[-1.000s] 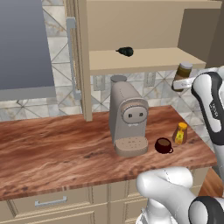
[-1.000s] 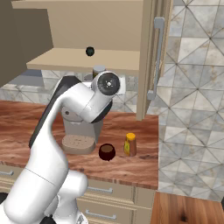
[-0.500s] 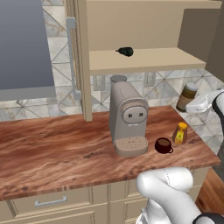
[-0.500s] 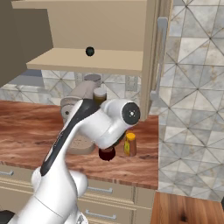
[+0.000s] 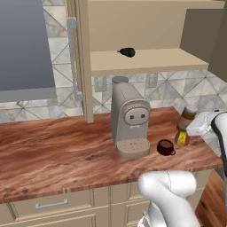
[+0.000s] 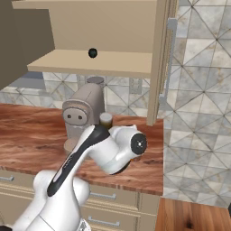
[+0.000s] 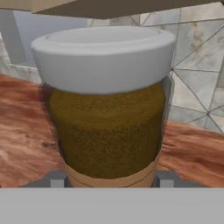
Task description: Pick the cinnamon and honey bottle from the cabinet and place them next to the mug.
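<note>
Pinching the upright cinnamon [image 5: 187,117], the end effector [image 7: 107,180] carries it seemingly off to one side of the honey bottle [image 5: 181,138], with the mug [image 5: 165,147] slightly left on the counter [image 5: 57,150].

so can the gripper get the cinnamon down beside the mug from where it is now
Probably yes. The gripper holds the cinnamon upright off to one side of the honey bottle, close to the mug. Bare counter lies around them, though the honey bottle to one side must be avoided.
</note>
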Tool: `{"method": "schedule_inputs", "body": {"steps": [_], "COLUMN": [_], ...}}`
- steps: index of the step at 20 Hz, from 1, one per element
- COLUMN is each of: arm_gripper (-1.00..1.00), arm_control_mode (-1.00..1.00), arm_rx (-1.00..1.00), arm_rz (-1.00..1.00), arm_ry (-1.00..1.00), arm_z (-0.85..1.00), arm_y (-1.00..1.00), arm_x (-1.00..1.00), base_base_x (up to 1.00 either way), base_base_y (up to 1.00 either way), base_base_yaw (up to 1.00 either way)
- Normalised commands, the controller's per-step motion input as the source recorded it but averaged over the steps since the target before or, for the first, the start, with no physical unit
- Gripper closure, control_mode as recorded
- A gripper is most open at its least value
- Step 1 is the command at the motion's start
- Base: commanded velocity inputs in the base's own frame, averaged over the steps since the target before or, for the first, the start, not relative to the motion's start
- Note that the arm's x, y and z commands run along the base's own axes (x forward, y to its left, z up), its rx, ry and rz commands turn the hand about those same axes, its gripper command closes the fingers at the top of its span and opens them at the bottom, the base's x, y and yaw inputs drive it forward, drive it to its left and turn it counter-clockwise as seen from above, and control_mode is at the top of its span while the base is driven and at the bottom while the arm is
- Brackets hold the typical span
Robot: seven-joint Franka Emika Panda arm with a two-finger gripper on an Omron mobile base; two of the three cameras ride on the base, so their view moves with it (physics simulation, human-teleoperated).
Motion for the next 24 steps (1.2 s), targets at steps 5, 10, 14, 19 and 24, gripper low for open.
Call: {"method": "schedule_inputs", "body": {"steps": [5, 10, 14, 19, 24], "arm_gripper": [1.0, 1.0, 1.0, 1.0, 1.0], "arm_control_mode": [-1.0, -1.0, -1.0, -1.0, -1.0], "arm_rx": [0.0, 0.0, 0.0, 0.0, 0.0], "arm_rz": [0.04, 0.09, 0.06, 0.08, 0.02], "arm_ry": [0.0, 0.0, 0.0, 0.02, 0.06], "arm_z": [-0.64, -0.28, -0.31, -0.41, -0.51], "arm_y": [-0.17, -0.49, -0.53, -0.42, -0.05], "arm_x": [0.0, -0.14, -0.1, 0.0, 0.02], "base_base_x": [0.0, 0.0, 0.0, 0.0, 0.0], "base_base_y": [0.0, 0.0, 0.0, 0.0, 0.0], "base_base_yaw": [0.0, 0.0, 0.0, 0.0, 0.0]}}
